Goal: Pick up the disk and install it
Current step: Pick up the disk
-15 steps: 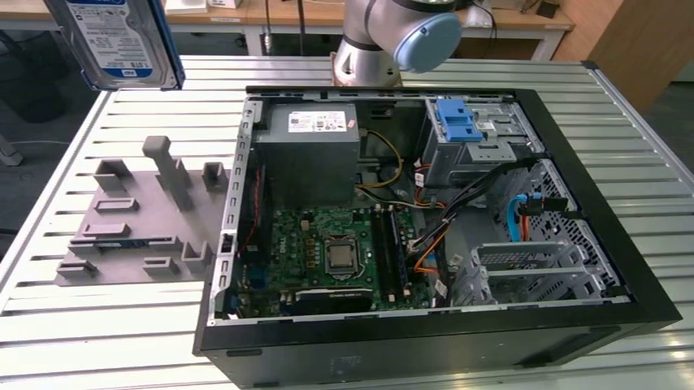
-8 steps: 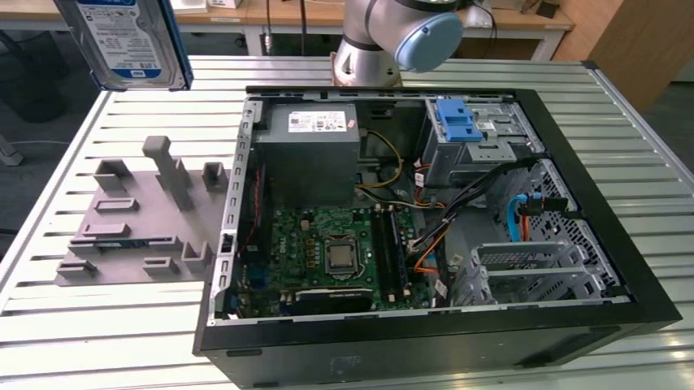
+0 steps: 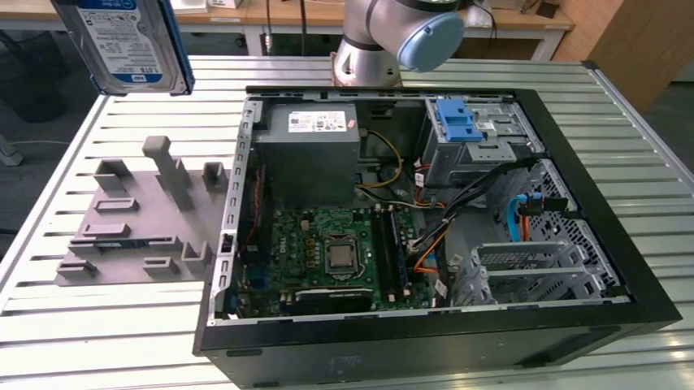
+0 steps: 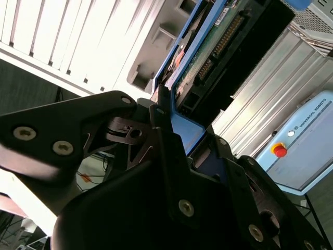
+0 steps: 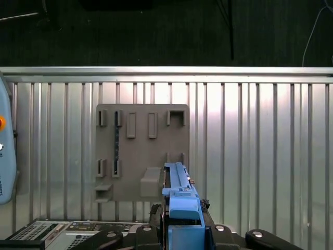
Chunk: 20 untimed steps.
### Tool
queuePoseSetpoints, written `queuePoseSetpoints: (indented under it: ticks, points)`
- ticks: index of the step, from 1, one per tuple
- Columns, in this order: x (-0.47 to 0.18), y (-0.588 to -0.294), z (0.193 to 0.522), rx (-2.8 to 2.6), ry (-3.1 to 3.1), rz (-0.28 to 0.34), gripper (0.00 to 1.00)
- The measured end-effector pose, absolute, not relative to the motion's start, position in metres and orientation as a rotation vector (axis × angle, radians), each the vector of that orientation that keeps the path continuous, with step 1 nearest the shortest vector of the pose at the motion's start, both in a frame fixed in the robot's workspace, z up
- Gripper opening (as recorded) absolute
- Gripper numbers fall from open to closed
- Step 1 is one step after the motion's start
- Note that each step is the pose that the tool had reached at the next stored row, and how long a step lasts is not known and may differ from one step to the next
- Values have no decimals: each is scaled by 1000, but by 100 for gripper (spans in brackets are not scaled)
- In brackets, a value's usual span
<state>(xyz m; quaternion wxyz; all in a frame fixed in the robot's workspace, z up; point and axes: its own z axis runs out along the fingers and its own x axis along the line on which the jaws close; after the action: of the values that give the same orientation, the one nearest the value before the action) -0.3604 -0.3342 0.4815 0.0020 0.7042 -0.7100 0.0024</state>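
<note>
The disk (image 3: 119,41), a silver drive with a white-and-blue label in a blue bracket, hangs in the air at the exterior view's upper left. It is above the table, beyond the grey holder block (image 3: 141,219). In the second wrist view my gripper (image 4: 182,125) is shut on the disk's blue bracket, and the drive's green board (image 4: 208,49) sticks out past the fingers. The first wrist view shows the disk's blue edge (image 5: 177,187) rising out of the gripper (image 5: 182,226), high over the holder block (image 5: 143,151).
An open computer case (image 3: 607,244) lies on the slatted metal table (image 3: 109,325), at the exterior view's right of the holder block. Inside it are a grey power-supply box (image 3: 309,154), a motherboard (image 3: 336,252) and a drive cage with a blue latch (image 3: 457,122). The arm's base (image 3: 375,49) stands behind the case.
</note>
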Motion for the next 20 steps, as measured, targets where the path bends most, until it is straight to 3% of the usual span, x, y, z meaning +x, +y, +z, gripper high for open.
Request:
queuePoseSetpoints:
  ticks: [20]
  points:
    - [-334,-354,481,2209,-2228,7,36]
